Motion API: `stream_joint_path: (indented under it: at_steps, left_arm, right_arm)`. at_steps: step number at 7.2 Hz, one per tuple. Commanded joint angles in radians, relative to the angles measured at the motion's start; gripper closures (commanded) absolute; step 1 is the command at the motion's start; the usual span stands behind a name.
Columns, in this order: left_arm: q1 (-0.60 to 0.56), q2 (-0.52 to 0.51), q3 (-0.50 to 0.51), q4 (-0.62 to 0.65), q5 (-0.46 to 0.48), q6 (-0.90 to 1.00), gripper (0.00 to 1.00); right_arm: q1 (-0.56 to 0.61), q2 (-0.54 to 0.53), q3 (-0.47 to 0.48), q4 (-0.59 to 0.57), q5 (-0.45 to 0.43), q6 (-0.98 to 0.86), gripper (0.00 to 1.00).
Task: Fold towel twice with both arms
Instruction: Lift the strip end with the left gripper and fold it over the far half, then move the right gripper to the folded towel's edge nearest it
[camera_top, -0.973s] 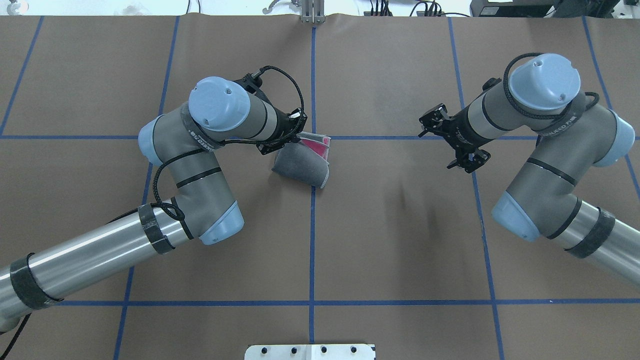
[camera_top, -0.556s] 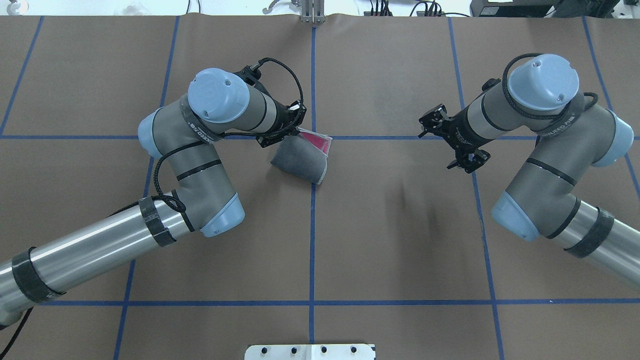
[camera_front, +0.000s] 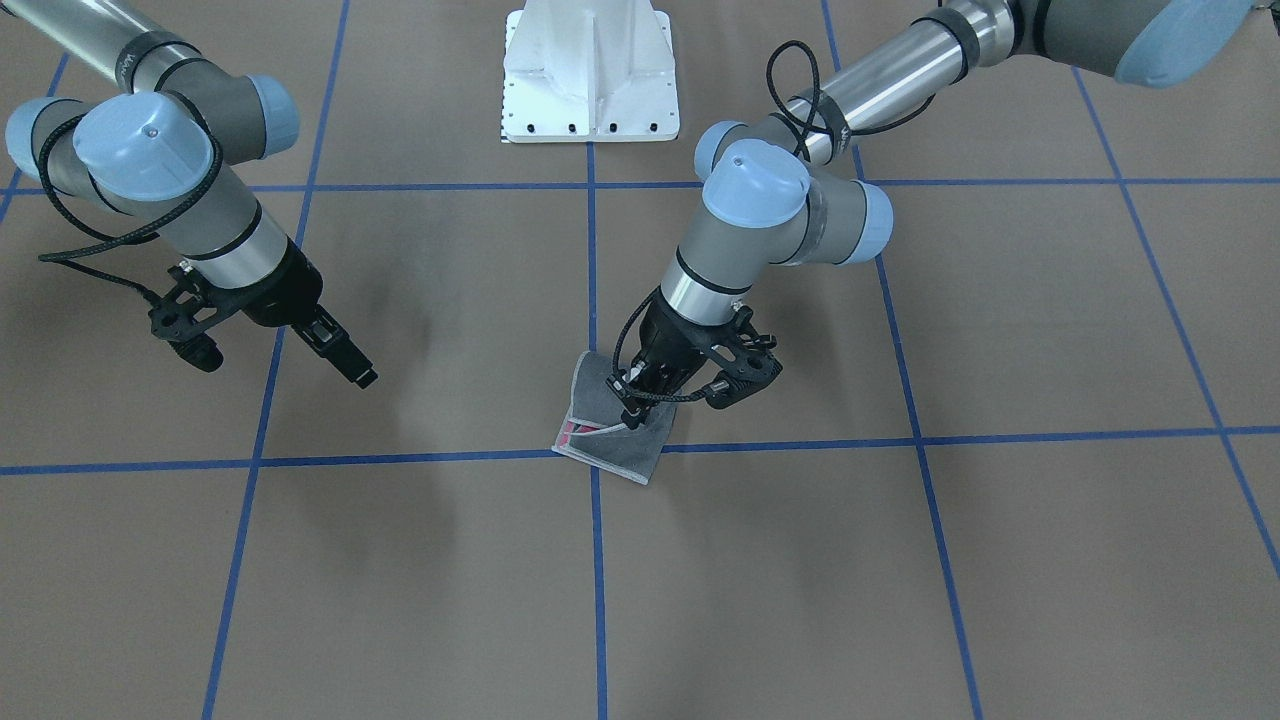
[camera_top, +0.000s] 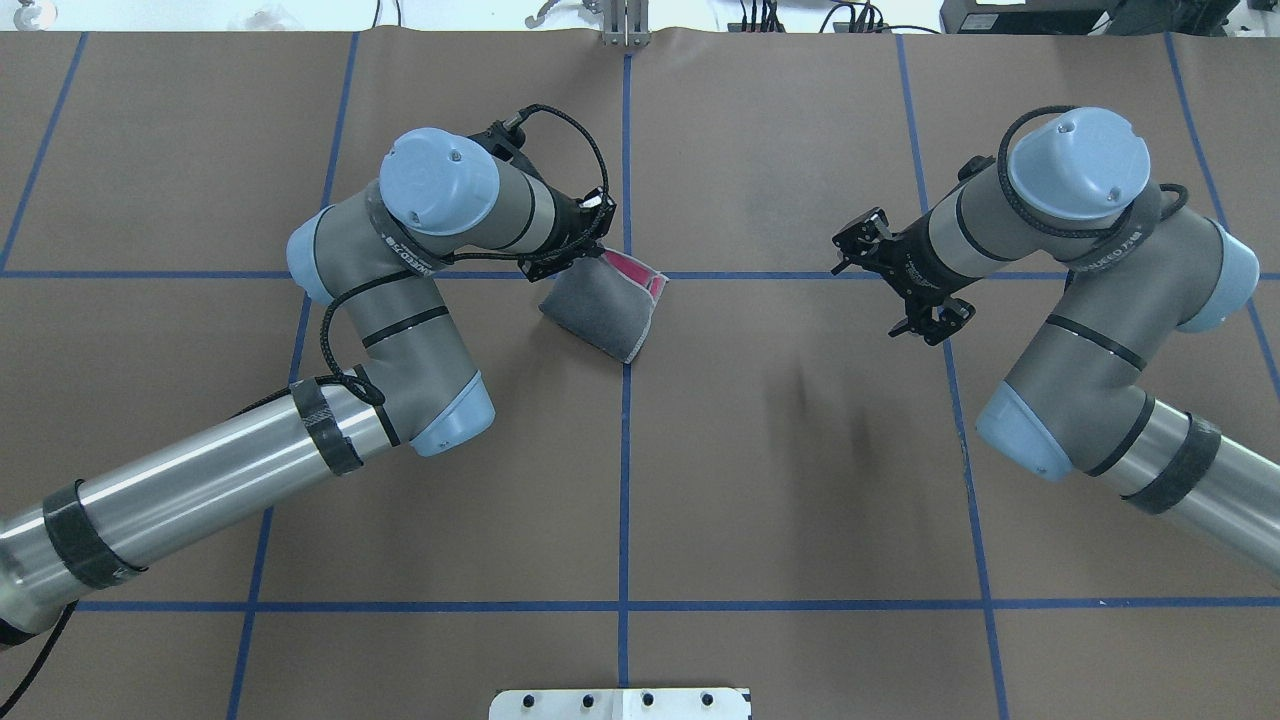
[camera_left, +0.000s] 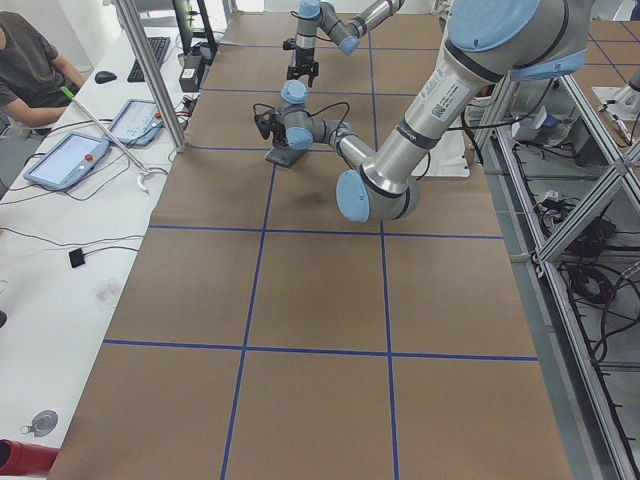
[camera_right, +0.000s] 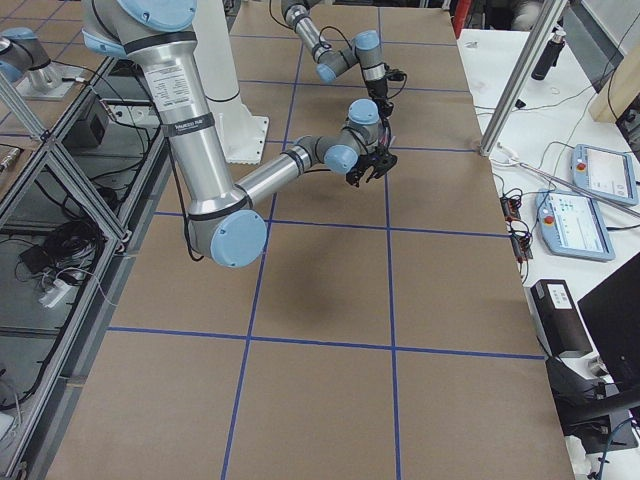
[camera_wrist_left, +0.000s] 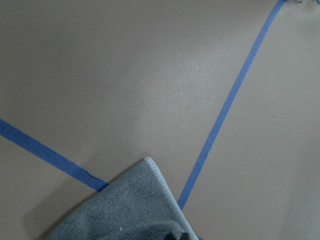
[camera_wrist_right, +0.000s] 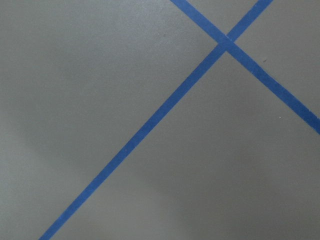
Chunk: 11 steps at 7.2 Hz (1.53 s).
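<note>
The towel (camera_top: 600, 315) lies folded near the table's centre line, dark grey face up, with a strip of pink (camera_top: 632, 268) showing at its far edge. My left gripper (camera_top: 592, 255) is shut on the towel's far left corner and holds that edge a little above the table; the front-facing view shows the fingers (camera_front: 636, 408) pinching the cloth (camera_front: 610, 440). The left wrist view shows a grey corner with light edging (camera_wrist_left: 150, 200). My right gripper (camera_top: 925, 325) hangs open and empty above the table, well to the right of the towel; it also shows in the front-facing view (camera_front: 355, 368).
Brown table cover with blue tape grid lines (camera_top: 625, 450). The white bolted pedestal base (camera_front: 590, 70) stands at the robot's side of the table. A person and control tablets (camera_left: 70, 160) are at a side bench beyond the table's far edge.
My left gripper has moved slightly farther from the robot with the towel's corner, dragging the towel that way. The right arm has shifted slightly toward the centre.
</note>
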<state>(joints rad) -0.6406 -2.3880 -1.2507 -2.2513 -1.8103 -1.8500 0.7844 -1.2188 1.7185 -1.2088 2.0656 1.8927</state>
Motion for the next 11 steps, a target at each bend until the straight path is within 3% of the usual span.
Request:
stream_joint_path:
  at_steps: [1,2,3,6,7,8,10,11]
  left_arm:
    - [-0.008,-0.017,0.039,-0.011,0.0,0.002,0.98]
    - [-0.014,-0.025,0.063,-0.013,0.0,0.011,0.09]
    - [-0.019,-0.031,0.071,-0.017,0.0,0.023,0.0]
    - [-0.057,-0.054,0.057,-0.024,-0.009,0.026,0.0]
    - [-0.062,-0.045,0.038,-0.022,-0.033,0.029,0.0]
    - [-0.077,-0.019,0.027,-0.027,-0.126,0.029,0.0]
    - [-0.083,0.16,-0.147,-0.025,-0.144,0.072,0.0]
    - [-0.082,0.24,-0.218,-0.027,-0.144,0.098,0.0]
  right_arm:
    - [-0.001,0.001,-0.004,0.0,-0.001,0.0,0.0]
    - [-0.002,0.002,-0.004,0.0,-0.001,0.002,0.0]
    - [-0.004,0.005,-0.005,0.0,-0.002,0.002,0.0]
    - [-0.007,0.08,-0.062,0.0,-0.005,0.006,0.0]
    - [-0.007,0.106,-0.074,0.0,-0.007,0.018,0.0]
    - [-0.014,0.16,-0.104,0.002,-0.009,0.023,0.0]
    - [-0.034,0.252,-0.193,0.044,-0.013,0.023,0.0]
    - [-0.05,0.271,-0.251,0.16,-0.024,0.023,0.0]
